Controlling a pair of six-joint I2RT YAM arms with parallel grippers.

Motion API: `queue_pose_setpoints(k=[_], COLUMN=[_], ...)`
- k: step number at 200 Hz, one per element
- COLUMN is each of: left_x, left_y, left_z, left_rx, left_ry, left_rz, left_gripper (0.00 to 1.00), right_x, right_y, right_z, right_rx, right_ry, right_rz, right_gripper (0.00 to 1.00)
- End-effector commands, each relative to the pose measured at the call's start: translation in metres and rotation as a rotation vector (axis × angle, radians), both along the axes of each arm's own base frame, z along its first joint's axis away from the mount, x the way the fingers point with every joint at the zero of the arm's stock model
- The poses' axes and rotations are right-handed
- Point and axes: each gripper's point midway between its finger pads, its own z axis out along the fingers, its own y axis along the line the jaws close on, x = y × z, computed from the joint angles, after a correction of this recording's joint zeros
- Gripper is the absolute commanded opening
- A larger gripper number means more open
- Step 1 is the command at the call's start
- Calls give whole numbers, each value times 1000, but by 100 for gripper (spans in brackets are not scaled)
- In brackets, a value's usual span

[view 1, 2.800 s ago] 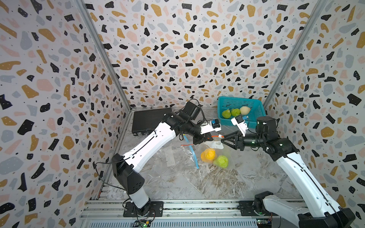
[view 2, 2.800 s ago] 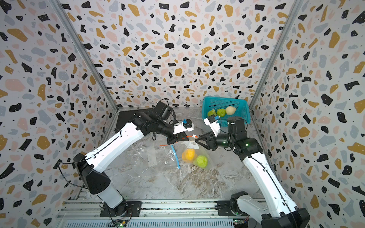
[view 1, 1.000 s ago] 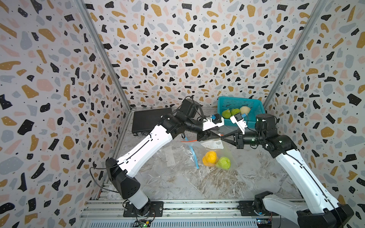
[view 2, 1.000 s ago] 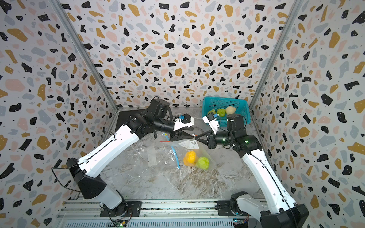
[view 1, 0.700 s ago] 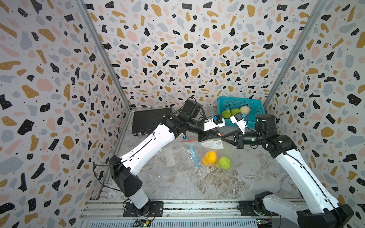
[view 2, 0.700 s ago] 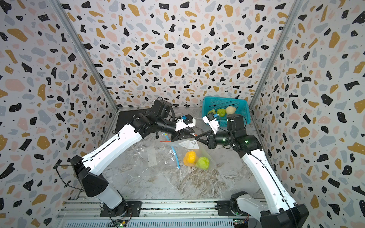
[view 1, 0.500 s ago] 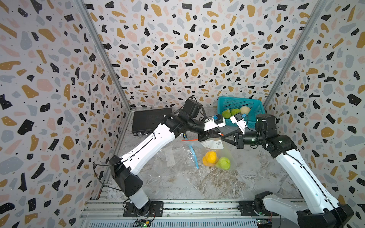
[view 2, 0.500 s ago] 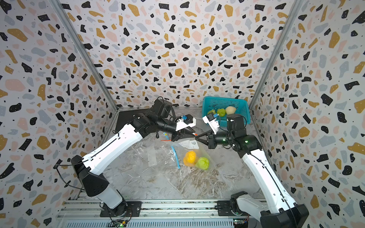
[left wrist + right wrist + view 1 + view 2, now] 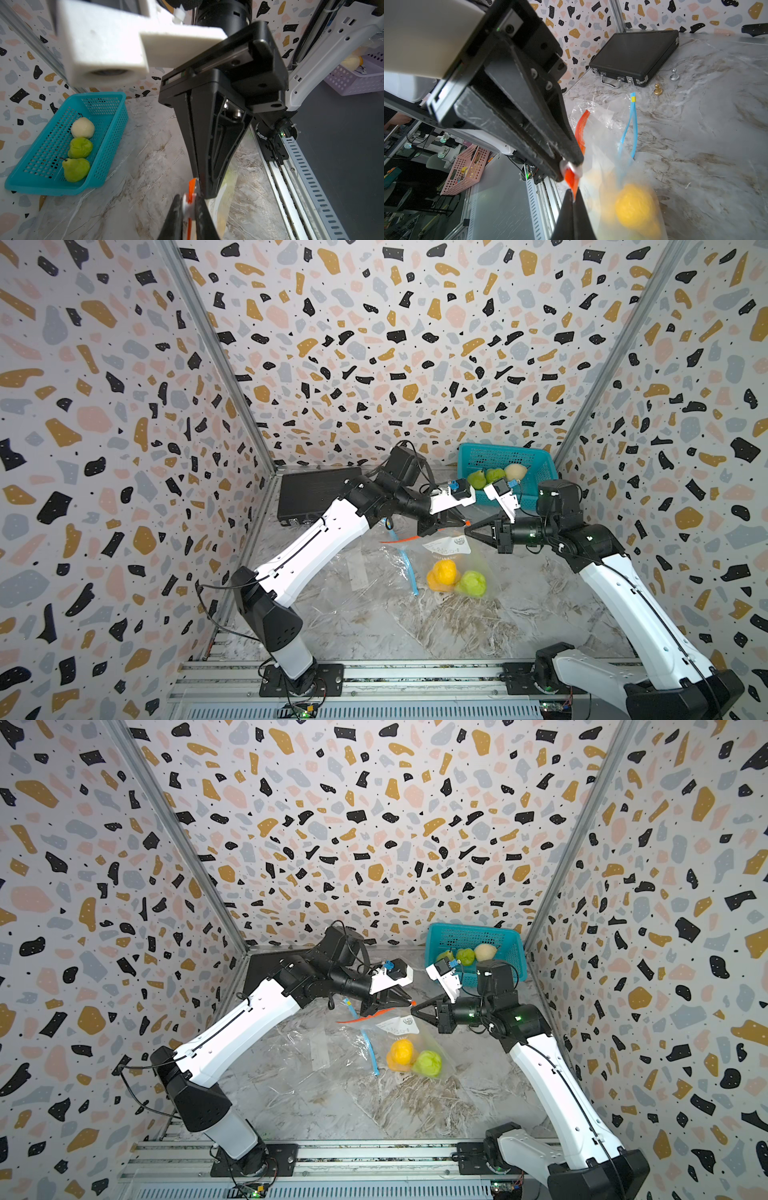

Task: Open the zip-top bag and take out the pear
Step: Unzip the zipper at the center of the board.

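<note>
left gripper (image 9: pixel 460 524) now closes on the white slider tab of the orange zip strip (image 9: pixel 190 192), where a moment ago its jaws stood apart beside it. right gripper (image 9: pixel 468 531) stays clamped on the strip's end, tip to tip with the left. with both ends held, the zip-top bag (image 9: pixel 446 560) is likely ready for the slider to be pulled along; the seal looks not yet parted. bag hangs lifted from the marble table (image 9: pixel 436 626), a yellow pear (image 9: pixel 443 573) and green pear (image 9: pixel 471 583) resting low inside it. both wrist views show the tab pinched between the jaws; only the right wrist view shows the second, blue-zipped bag (image 9: pixel 631 122) lying behind.
</note>
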Motion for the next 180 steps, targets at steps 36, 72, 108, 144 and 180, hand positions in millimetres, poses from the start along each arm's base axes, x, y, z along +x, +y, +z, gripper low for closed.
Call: queue_pose_setpoints(k=[36,72,108,144,180], left_x=[0,3,8,15,25], left_y=[-1,3,8,15,25], left_z=[-5,-10,-21,-30,-40], left_rx=[19,41,71,95,110], left_ry=[-5,-15,-27,-19,6], left_rz=[-6,22,56,91,134], left_gripper=[12,12,12,12,12], right_x=[-6,3,12,17,26], right_y=[-1,-3,-7,-12,-24], right_z=[13,14,28,33,39], right_rx=[17,12,38,29,43], right_ry=[-33,-52,-104,-128,-163], right_rz=[5,-48,-114,-166,-253], right_gripper=[0,0,0,0,0])
